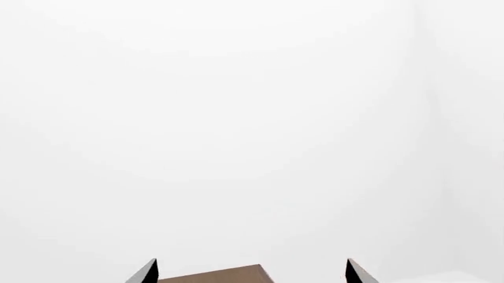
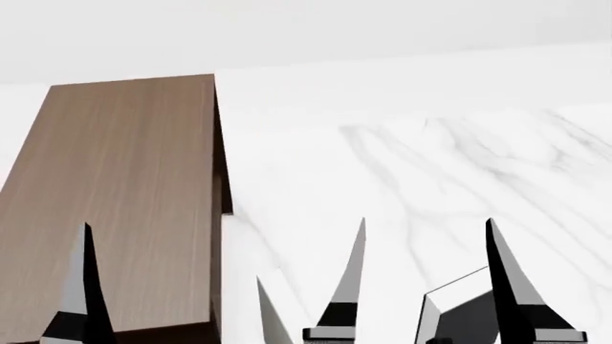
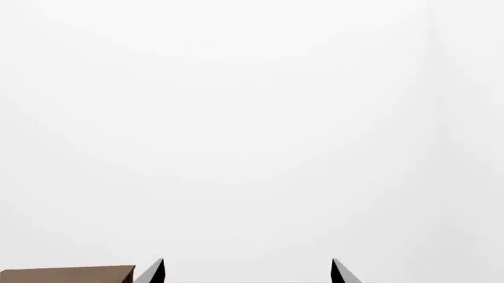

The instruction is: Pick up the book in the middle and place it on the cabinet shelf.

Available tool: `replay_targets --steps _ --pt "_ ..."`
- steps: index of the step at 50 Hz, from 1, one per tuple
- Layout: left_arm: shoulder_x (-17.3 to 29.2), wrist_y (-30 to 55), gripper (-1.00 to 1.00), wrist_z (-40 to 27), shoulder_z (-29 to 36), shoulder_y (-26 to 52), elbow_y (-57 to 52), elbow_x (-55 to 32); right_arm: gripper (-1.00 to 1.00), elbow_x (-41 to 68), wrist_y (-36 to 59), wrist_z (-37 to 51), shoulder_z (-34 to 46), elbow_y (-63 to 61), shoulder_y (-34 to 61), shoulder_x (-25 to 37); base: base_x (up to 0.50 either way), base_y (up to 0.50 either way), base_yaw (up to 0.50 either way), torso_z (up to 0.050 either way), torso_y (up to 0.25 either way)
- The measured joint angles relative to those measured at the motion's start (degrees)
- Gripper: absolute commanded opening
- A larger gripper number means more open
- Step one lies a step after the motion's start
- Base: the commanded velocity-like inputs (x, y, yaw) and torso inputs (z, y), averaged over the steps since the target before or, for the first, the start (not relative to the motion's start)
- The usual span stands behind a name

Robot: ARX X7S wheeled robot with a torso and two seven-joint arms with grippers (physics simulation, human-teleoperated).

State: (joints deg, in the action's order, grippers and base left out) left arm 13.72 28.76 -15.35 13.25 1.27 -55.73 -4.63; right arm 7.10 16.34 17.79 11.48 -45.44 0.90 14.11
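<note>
One wood-grain cabinet [image 2: 115, 208] shows in the head view, with a lighter brown flat top and a dark brown side. One white marble-veined table [image 2: 431, 179] stands beside it. One dark-grey book [image 2: 464, 312] shows only in part at the lower edge. Two hands are counted: the left hand [image 2: 172, 287], with two pointed fingers in sight, and the right hand [image 2: 431, 287], also with two pointed fingers.

Cabinet shelf [image 2: 115, 193] left of table [image 2: 431, 165]
</note>
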Motion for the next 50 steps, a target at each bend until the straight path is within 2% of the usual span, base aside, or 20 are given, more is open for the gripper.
replay_targets --steps 27,50 --pt "0.77 0.21 1.0 -1.31 -0.07 0.36 -0.16 -2.24 1.0 -0.53 1.47 2.01 1.16 -0.11 0.7 1.15 0.0 0.0 0.0 0.05 -0.003" --pt "1.93 1.59 1.0 -2.7 1.11 0.99 -0.91 -2.9 1.0 -0.2 1.2 2.96 2.04 0.51 0.87 1.9 0.0 0.0 0.0 0.041 -0.189"
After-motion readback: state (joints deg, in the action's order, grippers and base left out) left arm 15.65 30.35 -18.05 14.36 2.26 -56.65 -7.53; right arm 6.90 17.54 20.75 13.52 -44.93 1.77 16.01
